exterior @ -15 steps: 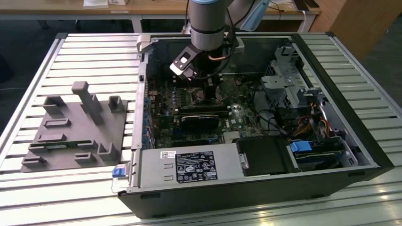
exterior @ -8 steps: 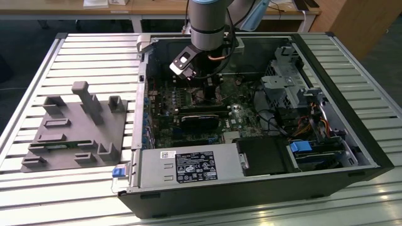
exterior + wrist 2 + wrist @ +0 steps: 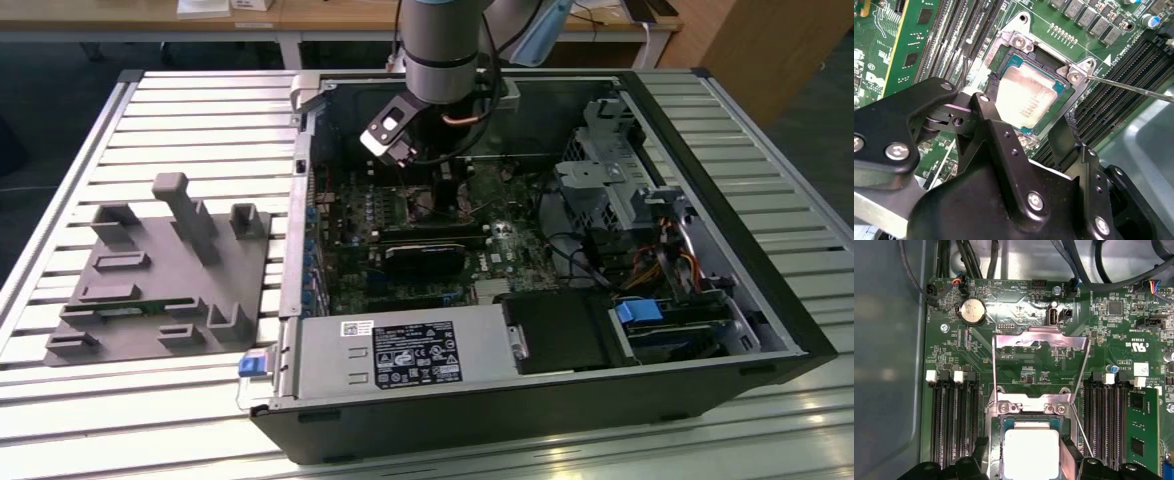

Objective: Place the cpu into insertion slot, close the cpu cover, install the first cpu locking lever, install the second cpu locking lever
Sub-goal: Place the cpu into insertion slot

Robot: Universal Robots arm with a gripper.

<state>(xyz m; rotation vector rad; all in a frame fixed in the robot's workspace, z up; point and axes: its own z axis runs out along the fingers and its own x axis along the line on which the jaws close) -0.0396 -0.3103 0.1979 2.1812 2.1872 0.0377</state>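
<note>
In both wrist views the cpu (image 3: 1029, 92) (image 3: 1031, 452), a silver-topped square chip, lies in the insertion slot (image 3: 1044, 56), whose dark frame shows around it on the green board. My gripper (image 3: 1027, 116) (image 3: 1024, 457) is directly over it, its black fingers (image 3: 990, 102) flanking the chip with a gap on each side and open above it. The cpu cover (image 3: 1041, 337), a thin metal frame plate, stands raised open beyond the slot. Two thin wire levers (image 3: 994, 370) (image 3: 1082, 375) stand up beside it. In the exterior view the gripper (image 3: 430, 195) reaches down into the open computer case.
Long black memory slots (image 3: 949, 410) (image 3: 1106, 410) run on both sides of the socket, with a green card (image 3: 1143, 435) beside one bank. A coin battery (image 3: 973, 310) and cables sit beyond the cover. A grey fixture (image 3: 160, 270) lies outside the case at the exterior view's left.
</note>
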